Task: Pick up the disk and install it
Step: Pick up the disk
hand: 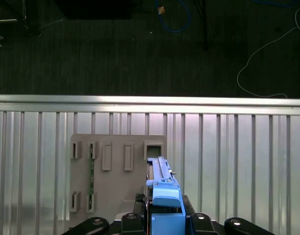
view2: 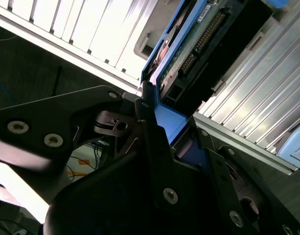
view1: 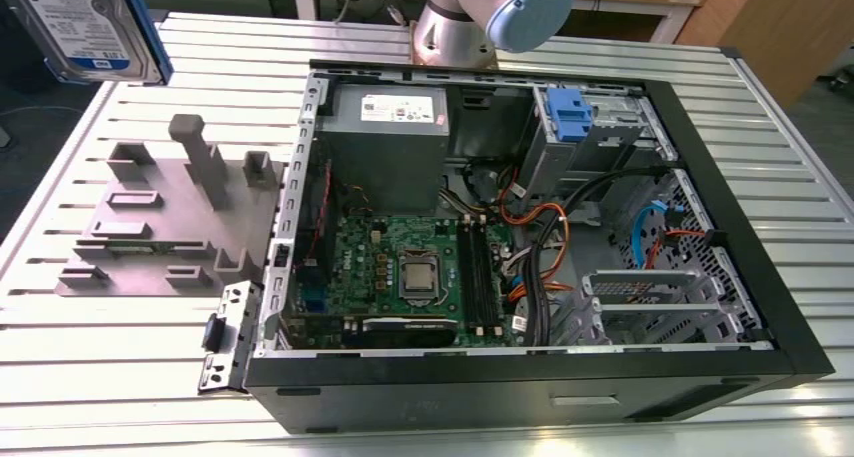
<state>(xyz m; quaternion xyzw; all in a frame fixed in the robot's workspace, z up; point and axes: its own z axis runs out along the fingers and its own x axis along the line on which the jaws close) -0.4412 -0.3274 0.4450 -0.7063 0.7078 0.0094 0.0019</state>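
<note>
The disk (view1: 83, 27), silver with a white-and-blue label and blue side rails, hangs in the air at the exterior view's upper left, above the table's far corner. In the second wrist view my gripper (view2: 167, 120) is shut on the disk (view2: 204, 44), with the black fingers (view2: 149, 127) clamping its blue rail. The first wrist view sees the disk (hand: 162, 188) edge-on between the gripper's (hand: 164, 218) black fingers, over the grey fixture plate (hand: 115, 181).
An open computer case (view1: 747, 277) lies on the slatted metal table (view1: 120, 377), holding a motherboard, cables, a grey power supply (view1: 387, 127) and a drive bay with a blue clip (view1: 567, 112). The grey fixture plate (view1: 147, 227) lies to the exterior view's left. The arm's base (view1: 461, 27) stands behind the case.
</note>
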